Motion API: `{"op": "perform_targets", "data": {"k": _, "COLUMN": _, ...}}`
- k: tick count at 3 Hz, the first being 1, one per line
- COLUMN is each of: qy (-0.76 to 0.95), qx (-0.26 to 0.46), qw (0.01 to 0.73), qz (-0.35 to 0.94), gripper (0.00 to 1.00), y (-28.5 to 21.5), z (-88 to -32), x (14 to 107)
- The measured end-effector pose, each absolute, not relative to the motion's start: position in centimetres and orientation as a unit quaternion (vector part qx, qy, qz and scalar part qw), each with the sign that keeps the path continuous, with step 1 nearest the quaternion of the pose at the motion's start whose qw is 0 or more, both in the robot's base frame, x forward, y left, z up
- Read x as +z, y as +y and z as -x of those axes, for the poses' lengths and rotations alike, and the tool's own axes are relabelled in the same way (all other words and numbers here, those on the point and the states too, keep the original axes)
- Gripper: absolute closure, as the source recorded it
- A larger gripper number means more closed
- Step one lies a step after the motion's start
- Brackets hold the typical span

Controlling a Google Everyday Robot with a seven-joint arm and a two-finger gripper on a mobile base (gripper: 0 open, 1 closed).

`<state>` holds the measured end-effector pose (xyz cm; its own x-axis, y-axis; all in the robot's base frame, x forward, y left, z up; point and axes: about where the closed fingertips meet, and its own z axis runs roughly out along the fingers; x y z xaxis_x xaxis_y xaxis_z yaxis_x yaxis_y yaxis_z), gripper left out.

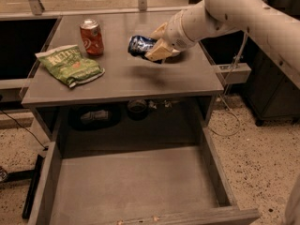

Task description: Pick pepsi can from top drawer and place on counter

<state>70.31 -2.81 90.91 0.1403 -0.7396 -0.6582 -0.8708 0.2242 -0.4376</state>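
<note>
The pepsi can [138,44], dark blue with silver ends, lies sideways in my gripper [154,45], held a little above the counter [126,76] near its back right part. A faint shadow falls on the counter under it. The gripper's cream fingers [158,51] are shut on the can's right end, and the white arm reaches in from the upper right. The top drawer [131,182] is pulled wide open below, its grey bottom bare.
An orange-red soda can [91,36] stands upright at the counter's back left. A green chip bag [70,64] lies on the left side. Dark objects sit in the shelf space [112,116] under the counter. A dark cabinet [276,88] stands to the right.
</note>
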Motion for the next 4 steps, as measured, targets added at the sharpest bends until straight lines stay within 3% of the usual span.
{"op": "perform_targets", "data": {"k": 2, "qy": 0.649, "qx": 0.108, "qw": 0.4, "qz": 0.639, "gripper": 1.0, "y": -0.5, "z": -70.0, "x": 85.9}}
{"op": "perform_targets", "data": {"k": 4, "qy": 0.649, "qx": 0.108, "qw": 0.399, "qz": 0.639, "gripper": 0.58, "y": -0.5, "z": -70.0, "x": 85.9}}
